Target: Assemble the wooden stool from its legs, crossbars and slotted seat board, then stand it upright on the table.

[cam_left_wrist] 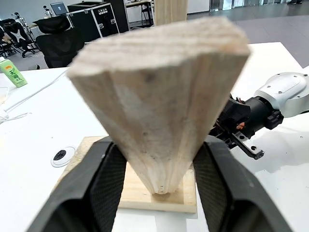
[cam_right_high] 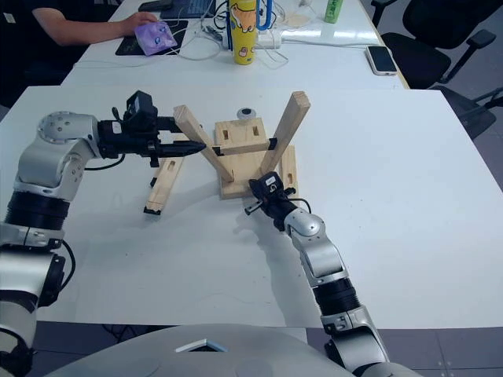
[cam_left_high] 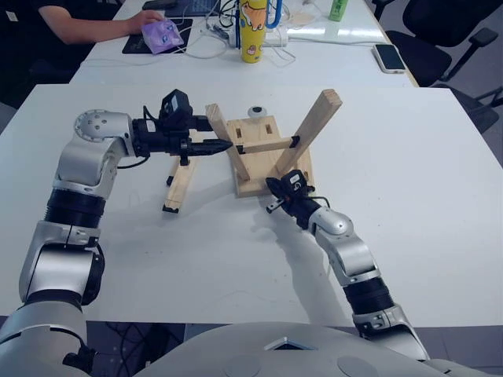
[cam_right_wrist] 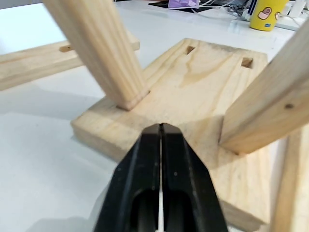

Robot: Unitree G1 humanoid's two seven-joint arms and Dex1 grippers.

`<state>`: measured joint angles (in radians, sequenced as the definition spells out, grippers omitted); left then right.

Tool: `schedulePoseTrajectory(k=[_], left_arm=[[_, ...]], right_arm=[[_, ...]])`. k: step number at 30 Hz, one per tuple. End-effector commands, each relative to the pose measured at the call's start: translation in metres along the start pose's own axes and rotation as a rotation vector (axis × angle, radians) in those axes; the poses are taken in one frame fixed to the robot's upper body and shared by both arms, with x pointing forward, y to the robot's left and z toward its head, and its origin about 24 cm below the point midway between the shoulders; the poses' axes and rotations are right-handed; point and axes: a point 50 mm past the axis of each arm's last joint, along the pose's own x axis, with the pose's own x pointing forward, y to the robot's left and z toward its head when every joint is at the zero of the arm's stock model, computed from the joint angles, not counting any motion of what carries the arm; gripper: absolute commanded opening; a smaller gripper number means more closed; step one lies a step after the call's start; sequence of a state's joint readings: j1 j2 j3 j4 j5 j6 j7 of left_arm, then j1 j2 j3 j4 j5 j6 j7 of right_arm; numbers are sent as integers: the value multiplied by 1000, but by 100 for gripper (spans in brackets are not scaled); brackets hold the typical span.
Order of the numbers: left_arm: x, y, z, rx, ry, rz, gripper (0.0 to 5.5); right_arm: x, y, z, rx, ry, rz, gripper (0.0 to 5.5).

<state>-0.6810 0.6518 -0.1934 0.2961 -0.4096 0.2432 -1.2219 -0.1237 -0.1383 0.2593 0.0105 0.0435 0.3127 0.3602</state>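
Observation:
The slotted seat board [cam_left_high: 263,126] lies flat on the white table with two legs standing slanted in its slots. A crossbar [cam_left_high: 267,146] joins the left leg [cam_left_high: 240,166] and the taller right leg [cam_left_high: 316,124]. My left gripper [cam_left_high: 222,146] is shut on the left leg at mid-height; its fingers [cam_left_wrist: 104,183] press both sides of the wood. My right gripper [cam_left_high: 273,187] hovers at the board's near edge, shut with nothing held; the right wrist view shows it [cam_right_wrist: 161,133] pointing at the board [cam_right_wrist: 203,82] between the two legs.
A loose leg [cam_left_high: 181,182] lies on the table left of the board, and another wooden piece [cam_right_high: 289,169] lies along its right side. A round cable port [cam_left_high: 256,111] sits just behind. The far table holds a yellow cup [cam_left_high: 253,31] and a phone [cam_left_high: 389,56].

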Motion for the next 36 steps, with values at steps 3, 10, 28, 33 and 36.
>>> schedulePoseTrajectory(k=[3, 10, 28, 33, 36], left_arm=[[-2, -2, -30, -51, 121, 0, 203], [-1, 14, -18, 25, 48, 144, 272], [1, -113, -57, -225, -189, 843, 308], [1, -115, -50, -164, -159, 1155, 223], [-4, -109, -44, -145, -163, 1261, 181]], right_arm=[[23, 14, -6, -11, 86, -55, 0], [26, 19, -26, -20, 285, -67, 0], [-2, 31, 61, -20, -151, 42, 0], [-45, 16, 54, -26, -163, 59, 0], [-62, -5, 36, -21, -135, -21, 0]])
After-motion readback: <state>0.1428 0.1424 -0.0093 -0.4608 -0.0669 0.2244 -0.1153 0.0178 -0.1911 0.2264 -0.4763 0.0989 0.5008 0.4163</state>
